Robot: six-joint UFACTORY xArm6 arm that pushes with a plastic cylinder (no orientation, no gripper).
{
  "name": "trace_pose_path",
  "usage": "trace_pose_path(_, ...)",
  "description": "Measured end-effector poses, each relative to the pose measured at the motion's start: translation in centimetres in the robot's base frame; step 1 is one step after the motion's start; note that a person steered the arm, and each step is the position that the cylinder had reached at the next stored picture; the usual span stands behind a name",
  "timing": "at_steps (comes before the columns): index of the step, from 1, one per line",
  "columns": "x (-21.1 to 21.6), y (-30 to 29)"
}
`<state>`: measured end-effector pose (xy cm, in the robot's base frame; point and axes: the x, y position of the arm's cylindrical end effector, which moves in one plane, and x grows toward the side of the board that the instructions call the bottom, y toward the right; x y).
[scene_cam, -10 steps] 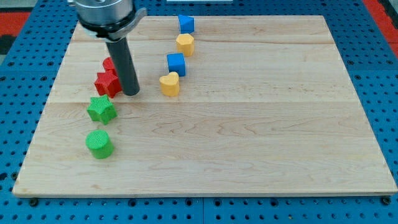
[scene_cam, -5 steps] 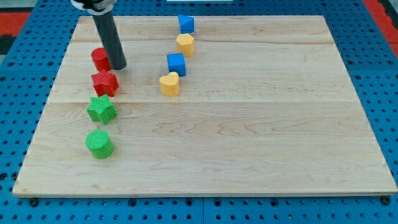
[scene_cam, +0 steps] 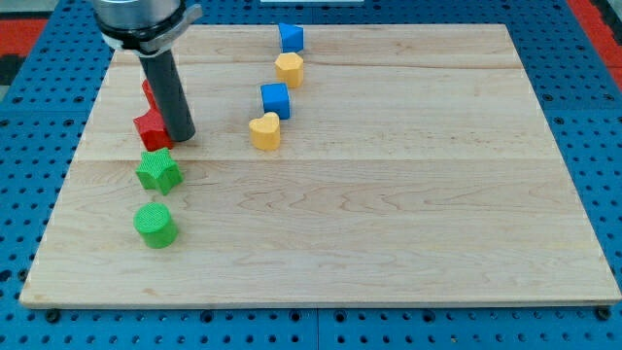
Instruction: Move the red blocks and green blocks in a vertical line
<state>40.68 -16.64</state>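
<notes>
Wooden board (scene_cam: pixel 389 214): lying flat over a blue pegboard (scene_cam: pixel 29 194), taking up most of the view. Arm's rod (scene_cam: pixel 167 92): standing upright at the view's upper left, blocking much of the red blocks behind it; my tip (scene_cam: pixel 181 137) is resting on the board just to the view's right of the red star block (scene_cam: pixel 149 129), touching it or nearly so, with nothing clamped since the rod has no jaws. Red round block (scene_cam: pixel 147 90): peeking out at the rod's left edge, mostly hidden, sitting just above the star. Green star block (scene_cam: pixel 157 171): sitting just below the red star, close to it. Green cylinder (scene_cam: pixel 155 225): standing below the green star, a little apart, so the four are forming a rough column down the view's left. Bystanders, well to the right of my tip: blue triangular block at the top, yellow hexagonal block (scene_cam: pixel 289 69) under it, blue cube (scene_cam: pixel 276 99), yellow heart block (scene_cam: pixel 264 131).
</notes>
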Motion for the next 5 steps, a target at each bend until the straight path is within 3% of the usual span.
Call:
trace_pose_path(2,4.1,4.4)
trace_pose_path(5,5.5,1.0)
